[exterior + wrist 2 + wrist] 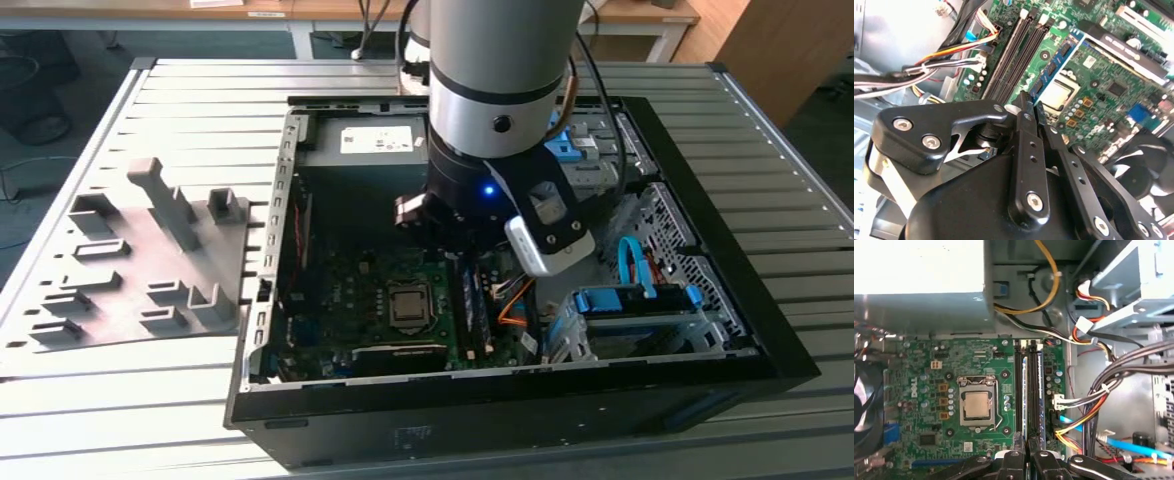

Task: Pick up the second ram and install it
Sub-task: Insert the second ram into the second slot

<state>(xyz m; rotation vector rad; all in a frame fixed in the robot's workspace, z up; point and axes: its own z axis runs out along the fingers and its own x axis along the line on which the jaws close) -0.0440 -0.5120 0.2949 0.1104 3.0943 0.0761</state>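
Note:
The second ram, a thin dark blue strip with black chips, is held on edge above the motherboard slots beside the processor socket. Its near end runs in between my gripper's fingertips, which are shut on it. In the first wrist view the strip leads straight down to the gripper. Further from the socket there is a second blue line, which looks like another memory strip. In the exterior view my arm reaches down into the open computer case, over the slots.
Bundled cables and a drive cage crowd the side of the slots away from the socket. The power supply sits at the slots' far end. A fan lies beyond the processor socket. A grey foam tray rests outside the case.

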